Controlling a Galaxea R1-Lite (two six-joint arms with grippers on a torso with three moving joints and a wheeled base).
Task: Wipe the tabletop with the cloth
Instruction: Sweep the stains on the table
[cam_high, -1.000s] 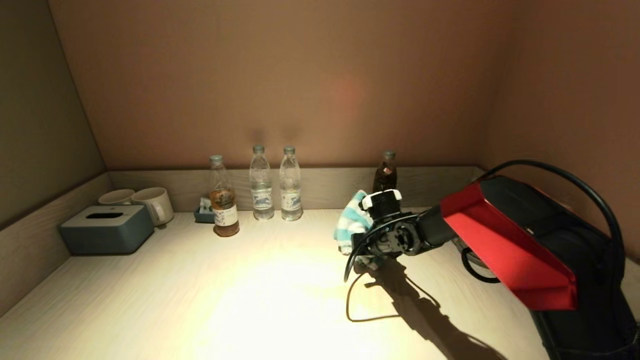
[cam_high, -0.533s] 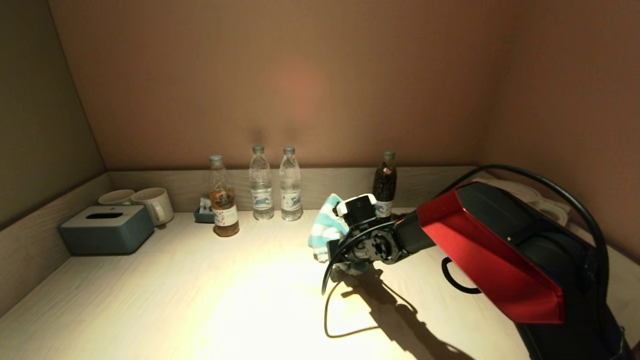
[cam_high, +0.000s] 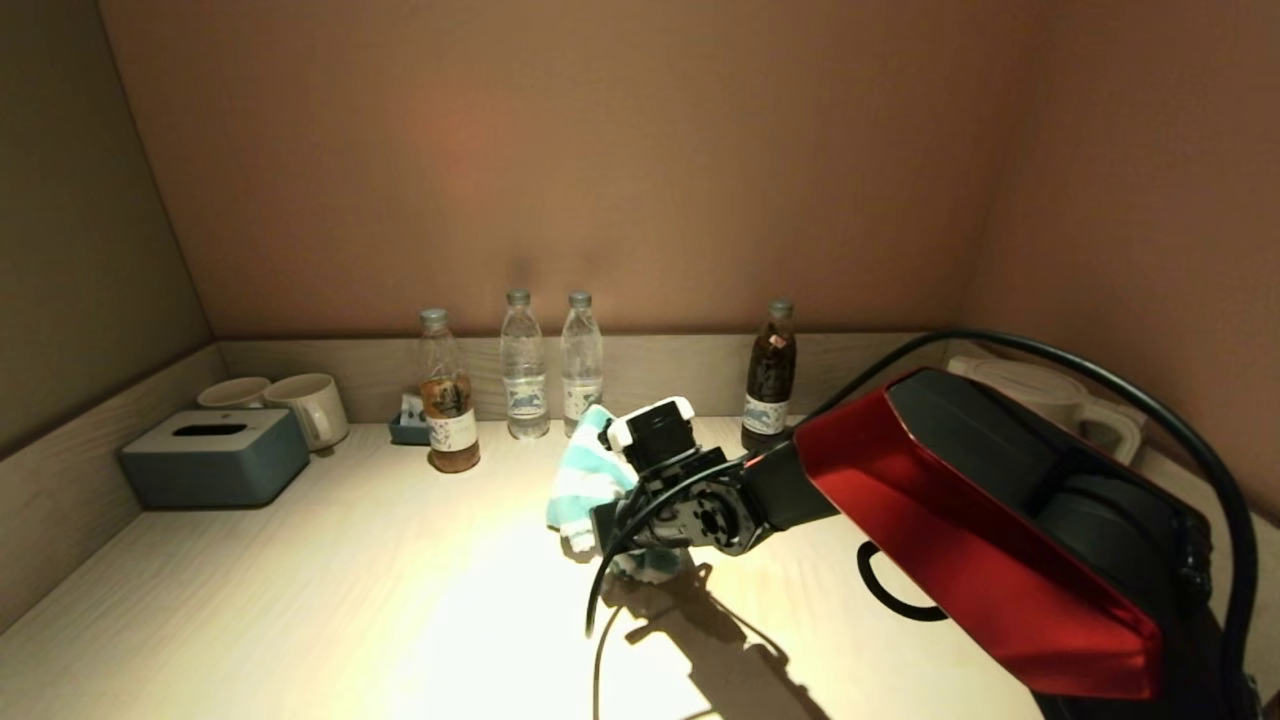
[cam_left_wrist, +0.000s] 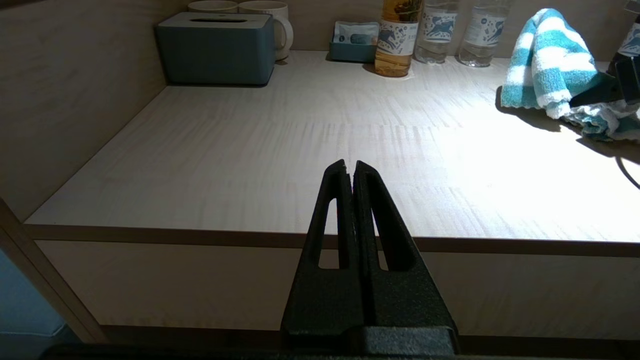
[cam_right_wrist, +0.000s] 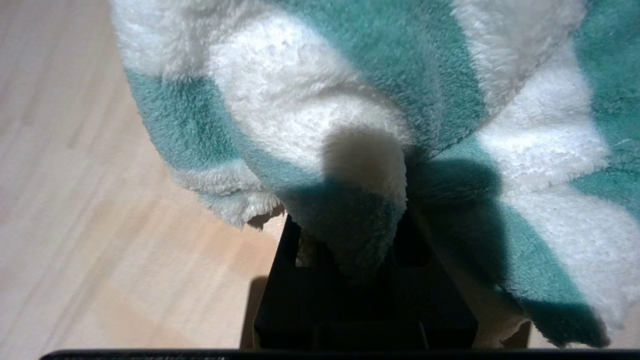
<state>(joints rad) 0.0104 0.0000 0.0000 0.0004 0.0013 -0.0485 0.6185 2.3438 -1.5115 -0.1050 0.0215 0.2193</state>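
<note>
Head view: your right gripper (cam_high: 600, 520) clenches the striped cloth (cam_high: 580, 480), pressed on the tabletop (cam_high: 300, 600) just at 6 o'clock from the water bottles (cam_high: 550, 365).

Left wrist view: your left gripper (cam_left_wrist: 350, 170) hangs off the tabletop's front edge, jaws closed, holding nothing.

Right wrist view: cloth (cam_right_wrist: 350, 110) bunches over the fingers.

Bench (cam_high: 300, 600): tissue box (cam_high: 214, 458) far left, two mugs (cam_high: 305, 405) behind it. Four bottles (cam_high: 523, 365) along the back wall; small tray (cam_high: 408, 428) behind the leftmost. Cloth (cam_high: 583, 480) mid-bench, before the bottles. Kettle, probably (cam_high: 1050, 395), back right corner. Left pincer (cam_left_wrist: 350, 172) before the bench's front edge.
</note>
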